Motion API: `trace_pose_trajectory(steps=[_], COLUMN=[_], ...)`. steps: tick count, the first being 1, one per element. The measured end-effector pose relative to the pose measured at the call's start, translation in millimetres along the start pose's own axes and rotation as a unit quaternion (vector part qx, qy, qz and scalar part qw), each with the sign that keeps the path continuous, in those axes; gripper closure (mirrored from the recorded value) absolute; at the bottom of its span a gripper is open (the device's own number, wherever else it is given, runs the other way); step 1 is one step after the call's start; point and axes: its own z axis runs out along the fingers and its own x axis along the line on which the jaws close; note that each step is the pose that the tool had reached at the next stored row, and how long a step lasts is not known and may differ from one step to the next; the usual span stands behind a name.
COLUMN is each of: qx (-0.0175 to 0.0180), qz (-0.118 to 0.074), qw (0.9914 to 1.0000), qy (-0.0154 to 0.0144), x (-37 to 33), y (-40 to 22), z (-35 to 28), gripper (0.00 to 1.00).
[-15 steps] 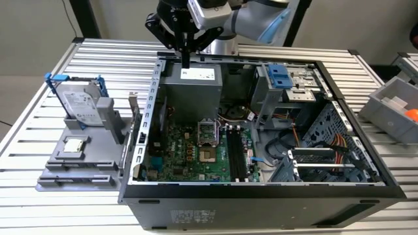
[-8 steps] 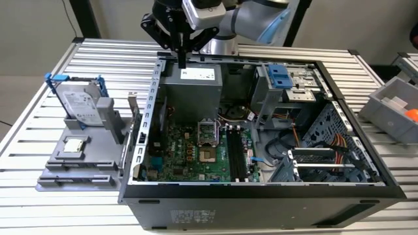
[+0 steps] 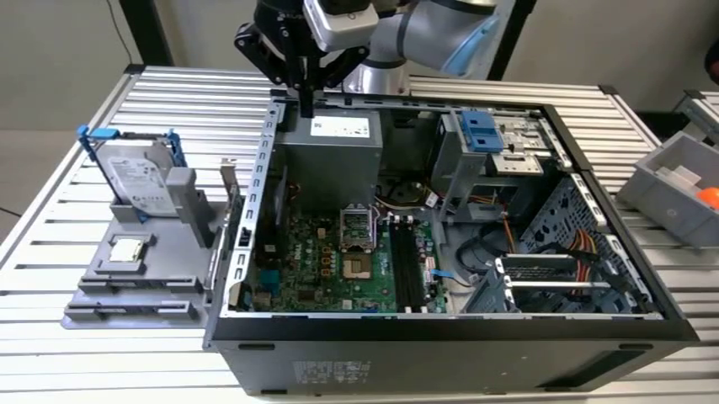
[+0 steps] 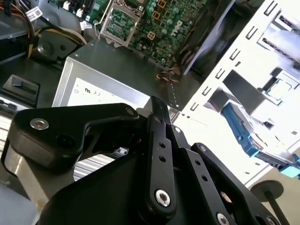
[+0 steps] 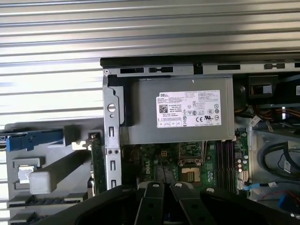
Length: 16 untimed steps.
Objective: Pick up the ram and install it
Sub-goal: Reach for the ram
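Observation:
My black gripper [image 3: 305,109] hangs above the far edge of the open computer case [image 3: 450,328], over the grey power supply [image 3: 328,147]. Its fingers are pressed together with nothing between them, as both wrist views show [image 4: 158,107] [image 5: 165,185]. In the first wrist view a thin dark expansion card stands on edge in the grey holder [image 5: 42,180], just outside the case wall. The black memory slots [image 3: 406,269] lie on the green motherboard [image 3: 320,265], beside the processor socket [image 3: 356,227].
On the holder [image 3: 135,282] at the exterior view's left stand a grey hard drive in a blue frame [image 3: 141,177] and a small silver processor chip [image 3: 128,250]. Drive cages and cables fill the case's right side. A grey bin [image 3: 679,189] sits at the far right.

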Motion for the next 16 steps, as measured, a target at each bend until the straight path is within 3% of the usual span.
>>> trace_pose_trajectory(steps=[16], qx=[0.0000], qz=[0.000], qw=[1.00000], qy=[-0.0001], x=[14.5], y=[-1.1], z=[-0.3], gripper=[1.00])
